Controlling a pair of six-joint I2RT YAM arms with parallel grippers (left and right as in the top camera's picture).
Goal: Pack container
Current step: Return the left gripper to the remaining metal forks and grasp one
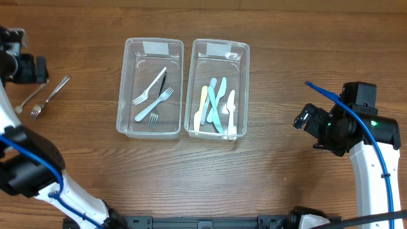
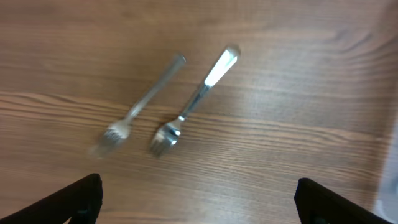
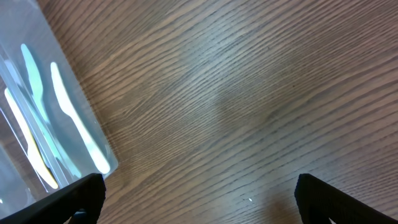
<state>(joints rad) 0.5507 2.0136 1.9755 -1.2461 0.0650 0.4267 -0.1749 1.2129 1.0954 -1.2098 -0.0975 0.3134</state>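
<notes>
- Two metal forks lie loose near the left edge of the counter (image 1: 286, 38): the fork with the shiny handle (image 2: 198, 99) and the duller fork (image 2: 144, 99), side by side, close but apart, tines toward the robot.
- Both see-through tubs sit in the middle of the counter, their long sides almost touching. The left tub (image 1: 121, 102) holds forks and the right tub (image 1: 245, 89) holds pastel plastic knives.
- Judging by that sorting, the step in hand is fetching the loose forks for the left tub.
- The left claw (image 2: 199, 186) hangs above the two forks, released and empty, with its fingers spread wide.
- The right claw (image 3: 199, 186) is also released and empty. It hovers over bare wood toward the right edge, beside the right tub.
- The next move probably calls for centring on one fork only, lowering until the fingers straddle its thin handle, then closing.
- Each fork lies flat on the wood, so I expect the fingers must come right down to the surface to get a purchase.
- With the forks so close together, a descent between them risks nudging the neighbour.
- Open wood lies between the forks and the left tub, leaving a free path for the carry.
- The tub's wall must be cleared from above before letting go.
- Little room lies beyond the forks toward the left edge, so a sideways push there could send one off the counter.
</notes>
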